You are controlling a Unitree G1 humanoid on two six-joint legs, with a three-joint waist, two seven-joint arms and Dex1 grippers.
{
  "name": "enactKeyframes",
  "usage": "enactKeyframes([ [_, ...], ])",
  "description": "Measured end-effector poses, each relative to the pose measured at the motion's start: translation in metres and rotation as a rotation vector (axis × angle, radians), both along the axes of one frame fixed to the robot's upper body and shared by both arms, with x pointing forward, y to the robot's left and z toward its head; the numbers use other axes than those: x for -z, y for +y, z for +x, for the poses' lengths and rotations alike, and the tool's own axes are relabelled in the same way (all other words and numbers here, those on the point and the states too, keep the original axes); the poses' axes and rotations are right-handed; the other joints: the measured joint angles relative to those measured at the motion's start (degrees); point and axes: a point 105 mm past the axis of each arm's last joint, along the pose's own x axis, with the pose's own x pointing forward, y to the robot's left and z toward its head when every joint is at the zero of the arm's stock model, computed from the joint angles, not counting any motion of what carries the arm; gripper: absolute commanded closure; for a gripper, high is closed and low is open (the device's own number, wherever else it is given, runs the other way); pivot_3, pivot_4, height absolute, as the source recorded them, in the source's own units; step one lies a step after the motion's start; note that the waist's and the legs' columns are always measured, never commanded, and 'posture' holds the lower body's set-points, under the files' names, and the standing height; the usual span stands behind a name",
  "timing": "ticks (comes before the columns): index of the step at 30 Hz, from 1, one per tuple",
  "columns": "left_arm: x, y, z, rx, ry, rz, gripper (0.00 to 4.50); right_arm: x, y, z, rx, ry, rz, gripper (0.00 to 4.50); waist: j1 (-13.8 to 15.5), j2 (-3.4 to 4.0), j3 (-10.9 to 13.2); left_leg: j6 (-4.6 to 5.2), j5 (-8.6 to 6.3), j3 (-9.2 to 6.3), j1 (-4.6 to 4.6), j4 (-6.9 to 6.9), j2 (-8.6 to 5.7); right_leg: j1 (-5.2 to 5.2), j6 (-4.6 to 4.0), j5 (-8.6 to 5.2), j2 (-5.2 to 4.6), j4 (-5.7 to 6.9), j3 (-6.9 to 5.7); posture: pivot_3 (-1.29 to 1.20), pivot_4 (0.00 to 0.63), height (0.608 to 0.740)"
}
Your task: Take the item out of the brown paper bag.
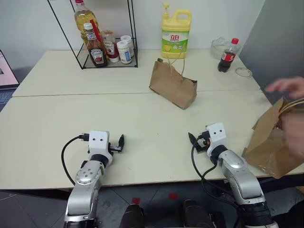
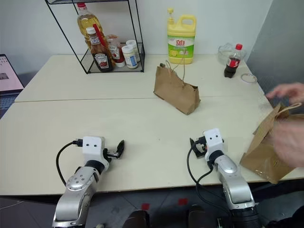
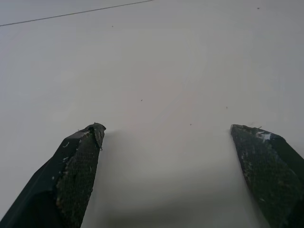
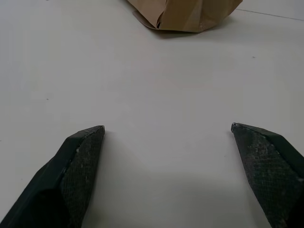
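The brown paper bag [image 1: 173,84] is standing on the surface [image 1: 142,123], just in front of the yellow detergent jug [image 1: 175,34]. Well nearer than the jug, the left tool [image 3: 166,156] and right tool [image 4: 168,156] are hovering wide open, gripping nothing. The item is not visible.

Both my arms reach forward side by side, low over the bench [image 1: 142,118], wrists level and tipped only slightly downward. My left tool [image 3: 166,161] has its two black fingers [image 3: 78,171] spread wide with nothing between them, hanging just above the bare surface. My right tool [image 4: 166,161] matches it, fingers [image 4: 80,161] standing wide apart and empty, and from the head view it sits out ahead of my right forearm, apart from my left tool.
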Motion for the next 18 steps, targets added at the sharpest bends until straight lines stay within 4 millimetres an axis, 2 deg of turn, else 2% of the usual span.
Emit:
enactKeyframes([
  [11, -0.0003, 0.0039, -0.0021, -0.016, 0.005, -0.027, 0.00, -0.0055, 0.0093, 0.0019, -0.030, -0.023, 0.006, 0.02, 0.04, -0.01, 0.01, 0.00, 0.00, 0.00, -0.01, 0.00, 0.00, 0.00, 0.00, 0.00, 0.00, 0.00, 0.00, 0.00, 0.150, 0.740],
  [18, -0.0025, 0.0046, 0.0005, -0.008, 0.007, -0.021, 0.00, -0.0045, 0.0043, 0.0050, 0.008, -0.018, 0.014, 0.02, 0.13, -0.02, 0.01, 0.00, 0.00, 0.00, -0.02, 0.01, 0.00, -0.01, 0.00, 0.00, 0.00, 0.00, 0.00, 0.00, 0.150, 0.740],
])
